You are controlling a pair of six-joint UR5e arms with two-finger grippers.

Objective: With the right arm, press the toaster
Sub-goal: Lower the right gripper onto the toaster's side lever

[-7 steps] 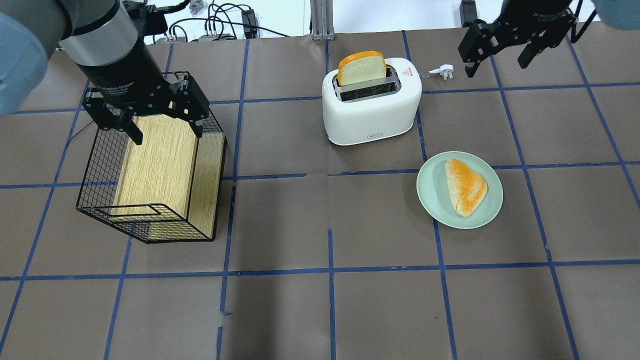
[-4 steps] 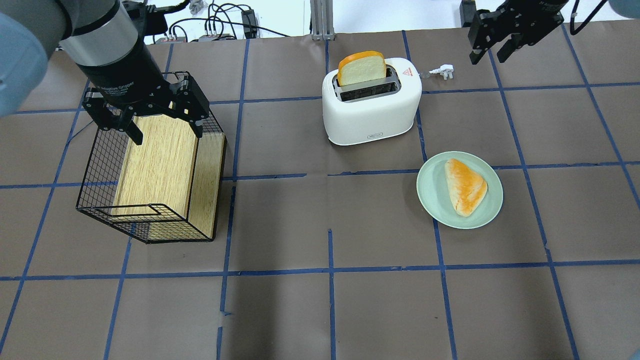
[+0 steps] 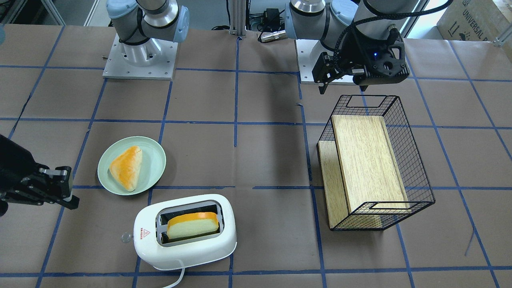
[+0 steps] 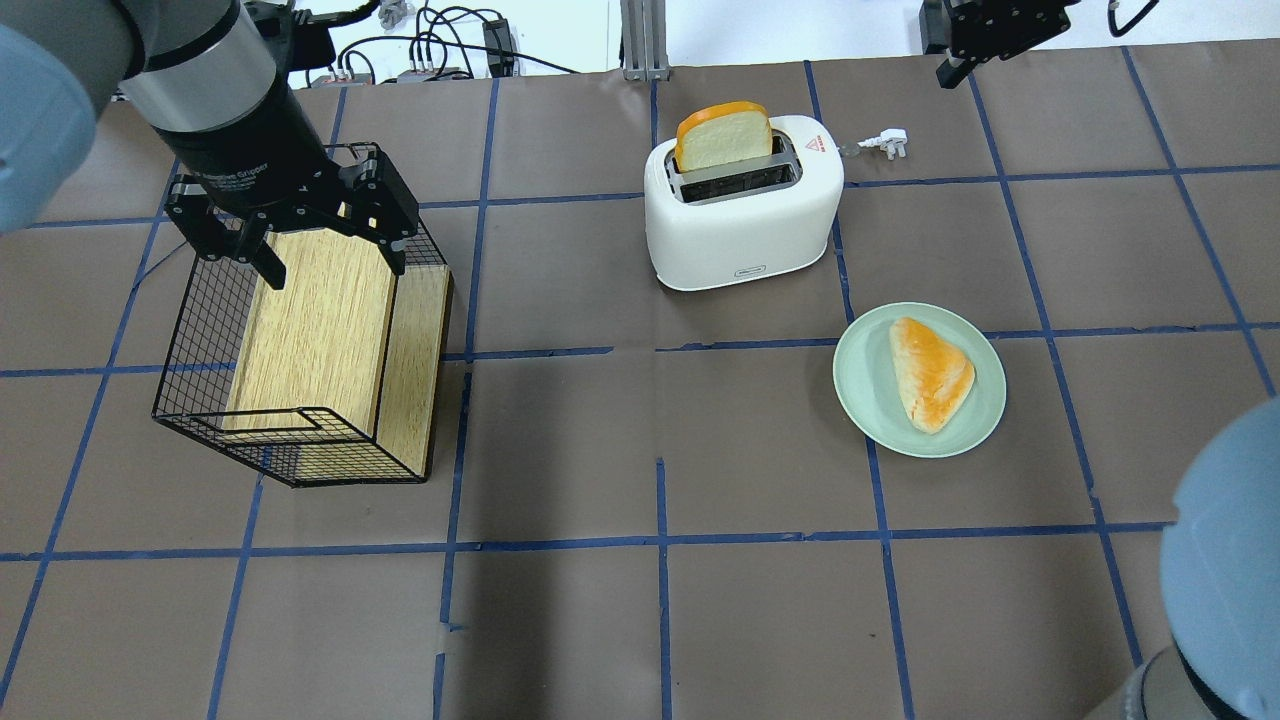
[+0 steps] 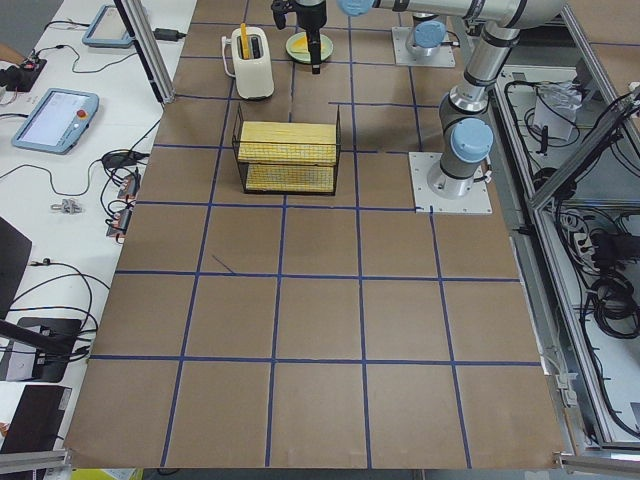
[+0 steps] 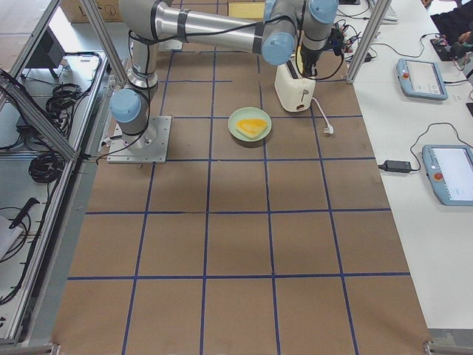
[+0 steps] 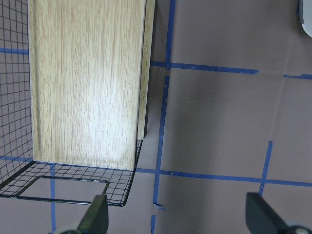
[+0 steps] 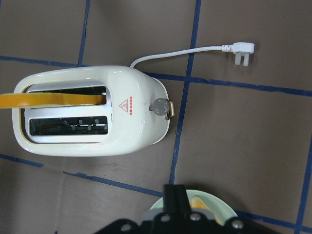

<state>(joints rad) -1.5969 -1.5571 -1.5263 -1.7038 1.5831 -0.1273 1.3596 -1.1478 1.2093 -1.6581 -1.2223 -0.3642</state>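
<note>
Brown papered table (image 4: 560, 620) is carrying the toaster (image 8: 136, 131) beside the plate (image 4: 855, 395). I'm hovering near it, right gripper (image 8: 174, 191) jaws together. Light plastic may skid, so I'm targeting its small lever knob (image 8: 162, 106).

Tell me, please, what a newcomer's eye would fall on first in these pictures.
First comes the white toaster, far and central in the overhead view, with one bread slice standing up out of a slot. Next is the black wire basket on the left, holding a wooden board, with the open left gripper hanging above one end. A green plate with a bun lies right of the toaster, nearer the robot.
</note>
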